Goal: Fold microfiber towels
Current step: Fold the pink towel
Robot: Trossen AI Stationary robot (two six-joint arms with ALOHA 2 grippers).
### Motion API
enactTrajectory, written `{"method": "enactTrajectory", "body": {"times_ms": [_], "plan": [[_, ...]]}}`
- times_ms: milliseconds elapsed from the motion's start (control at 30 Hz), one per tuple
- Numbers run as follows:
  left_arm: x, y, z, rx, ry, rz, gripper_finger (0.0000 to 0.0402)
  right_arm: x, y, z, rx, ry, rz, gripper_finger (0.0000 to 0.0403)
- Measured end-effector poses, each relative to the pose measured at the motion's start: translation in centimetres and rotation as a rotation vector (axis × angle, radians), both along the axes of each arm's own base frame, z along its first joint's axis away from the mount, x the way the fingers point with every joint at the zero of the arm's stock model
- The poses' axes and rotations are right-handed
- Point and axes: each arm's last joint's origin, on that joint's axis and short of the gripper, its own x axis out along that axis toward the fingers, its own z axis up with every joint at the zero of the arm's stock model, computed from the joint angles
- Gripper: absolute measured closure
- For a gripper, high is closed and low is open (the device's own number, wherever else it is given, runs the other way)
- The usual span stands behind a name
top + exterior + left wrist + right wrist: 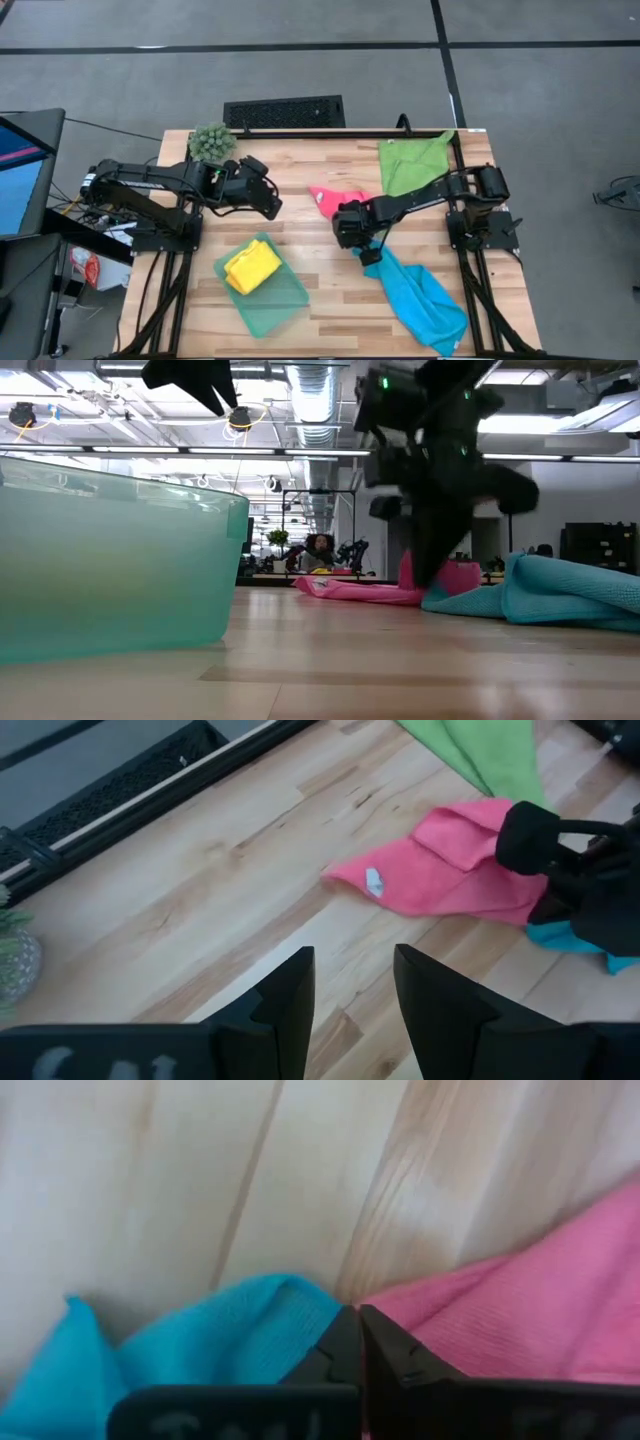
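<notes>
Right gripper point(357, 1325) between blue towel point(220, 1330), pink towel point(520, 1310)

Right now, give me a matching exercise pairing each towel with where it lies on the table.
Things:
1. yellow towel
2. green towel
3. blue towel
4. pink towel

Places:
A. spread near the far right corner
B. mid-table, beside the right arm's wrist
C. folded in the teal tray
D. bunched near the right front edge, its end at the right gripper

Pairs: 1-C, 2-A, 3-D, 4-B
</notes>
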Motion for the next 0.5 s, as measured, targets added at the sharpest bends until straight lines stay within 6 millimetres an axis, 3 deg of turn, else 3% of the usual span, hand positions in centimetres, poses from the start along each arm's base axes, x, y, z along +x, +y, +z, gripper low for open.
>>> {"method": "enactTrajectory", "body": {"times_ms": [133, 367, 500], "plan": [[0.4, 0.0, 0.3, 0.0, -0.048, -0.007, 0.0272, -0.2, -0.3, 3.5, 0.01, -0.068, -0.034, 0.0393], [2.0, 0.5, 1.3, 0.051, -0.17, -0.135, 0.0272, -3.5, -2.5, 14.6, 0.06, -0.39, -0.149, 0.0393], [3.1, 1.5, 0.5, 0.093, -0.204, -0.248, 0.0272, -6.2, -5.1, 17.0, 0.04, -0.445, -0.333, 0.0397]]}}
